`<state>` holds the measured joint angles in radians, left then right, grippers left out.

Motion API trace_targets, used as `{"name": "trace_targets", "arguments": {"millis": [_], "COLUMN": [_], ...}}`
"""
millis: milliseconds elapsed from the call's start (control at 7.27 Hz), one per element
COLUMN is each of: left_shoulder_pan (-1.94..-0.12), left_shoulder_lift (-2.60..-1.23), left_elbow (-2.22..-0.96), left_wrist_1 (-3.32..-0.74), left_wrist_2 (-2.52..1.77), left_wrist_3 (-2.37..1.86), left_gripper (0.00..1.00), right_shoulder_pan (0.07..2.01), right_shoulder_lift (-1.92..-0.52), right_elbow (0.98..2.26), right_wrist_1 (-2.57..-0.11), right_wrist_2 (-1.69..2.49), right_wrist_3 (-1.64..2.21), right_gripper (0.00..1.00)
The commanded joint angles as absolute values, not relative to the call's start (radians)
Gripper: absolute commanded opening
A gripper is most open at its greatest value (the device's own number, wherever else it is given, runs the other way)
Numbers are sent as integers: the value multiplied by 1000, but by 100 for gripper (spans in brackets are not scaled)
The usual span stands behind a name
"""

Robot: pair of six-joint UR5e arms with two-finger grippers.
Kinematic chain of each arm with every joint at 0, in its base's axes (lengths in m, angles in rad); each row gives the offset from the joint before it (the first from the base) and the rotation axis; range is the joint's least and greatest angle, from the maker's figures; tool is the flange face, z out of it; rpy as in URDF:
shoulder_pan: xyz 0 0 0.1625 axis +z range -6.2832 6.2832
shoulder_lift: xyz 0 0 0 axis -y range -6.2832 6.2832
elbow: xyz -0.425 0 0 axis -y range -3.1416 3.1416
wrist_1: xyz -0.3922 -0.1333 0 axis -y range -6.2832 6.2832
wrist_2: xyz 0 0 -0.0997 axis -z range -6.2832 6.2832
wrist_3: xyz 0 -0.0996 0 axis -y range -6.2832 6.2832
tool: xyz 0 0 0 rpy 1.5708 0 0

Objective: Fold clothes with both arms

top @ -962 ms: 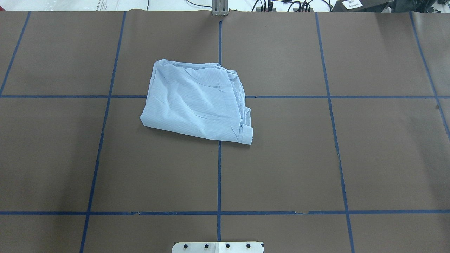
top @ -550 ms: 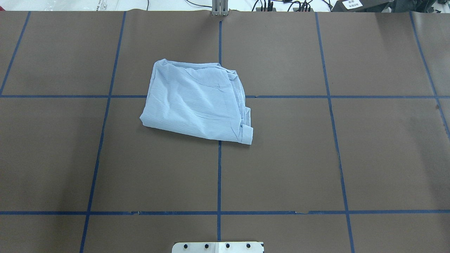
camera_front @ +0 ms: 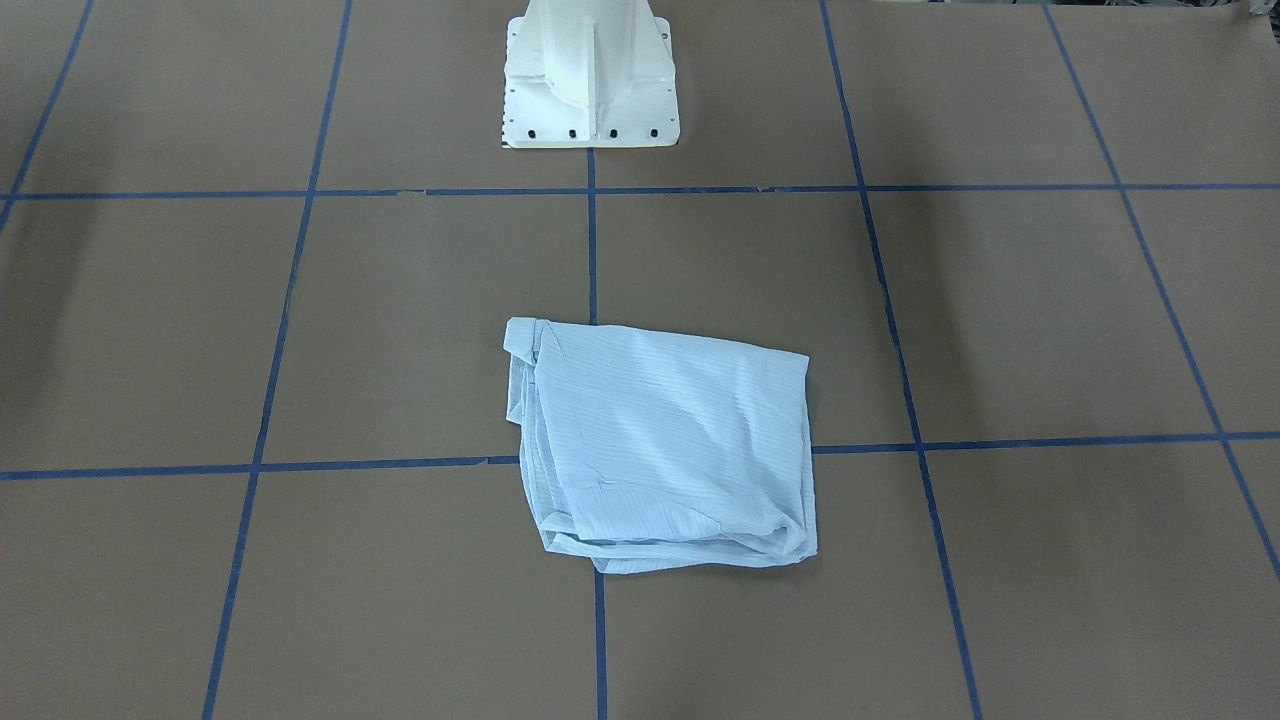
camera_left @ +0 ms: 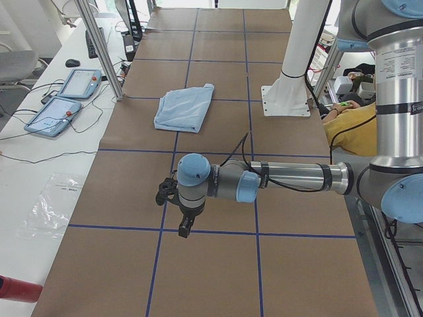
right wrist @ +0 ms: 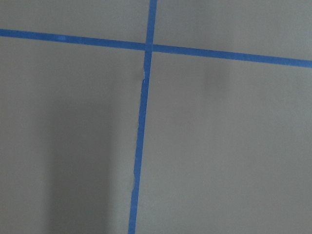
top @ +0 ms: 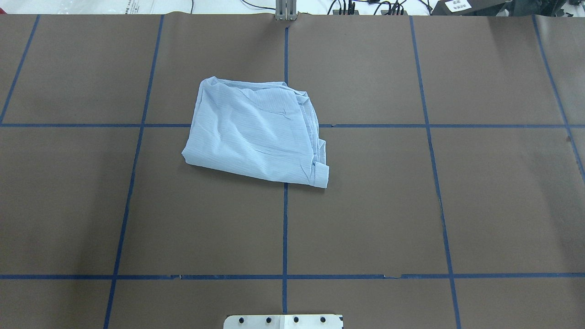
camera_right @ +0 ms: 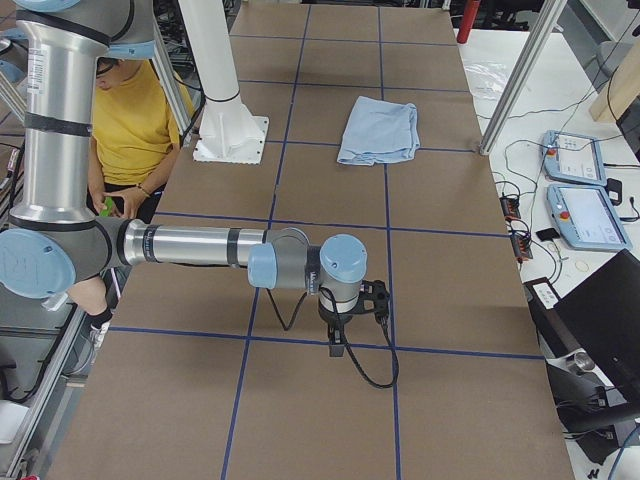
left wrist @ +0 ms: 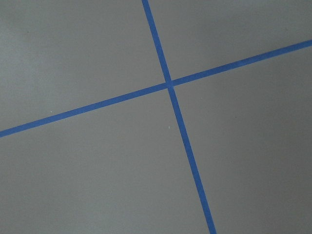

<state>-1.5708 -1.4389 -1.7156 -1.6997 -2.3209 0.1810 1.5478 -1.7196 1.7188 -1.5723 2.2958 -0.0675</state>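
The clothes are one light-blue shirt (top: 256, 132), folded into a rumpled rectangle on the brown table, a little left of centre in the overhead view. It also shows as the shirt (camera_front: 670, 440) in the front view and far off in the side views (camera_left: 185, 109) (camera_right: 380, 130). Both arms are far from it. My left gripper (camera_left: 184, 228) hangs low over a blue tape line at the table's left end. My right gripper (camera_right: 337, 343) hangs likewise at the right end. I cannot tell whether either is open or shut. Both wrist views show only bare table and tape.
The white pedestal base (camera_front: 590, 90) stands at the robot's side of the table. A person in yellow (camera_right: 130, 130) sits behind it. Two control tablets (camera_left: 66, 99) and a metal post (camera_left: 99, 46) line the far edge. Blue tape (top: 284, 228) grids the table.
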Motion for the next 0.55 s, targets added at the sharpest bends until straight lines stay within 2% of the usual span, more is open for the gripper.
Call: {"name": "trace_targets", "arguments": {"millis": [0,412], "left_shoulder_pan": [-1571,-1569], "left_shoulder_lift": [-1439,-1442], "left_elbow": [-1712,-1712], "left_wrist_1": [-1700,-1701], "left_wrist_2": [-2321,-2322], "left_wrist_3": [181,181], "left_gripper": [100,100], "right_shoulder_pan": [1548,1548], "right_shoulder_lift": [-1720,-1720], "right_elbow": [1720,1718], "right_wrist_1": [-1572,-1572], "right_wrist_2": [2296,2295], "right_wrist_3": [-67,-69], "right_gripper": [100,100]}}
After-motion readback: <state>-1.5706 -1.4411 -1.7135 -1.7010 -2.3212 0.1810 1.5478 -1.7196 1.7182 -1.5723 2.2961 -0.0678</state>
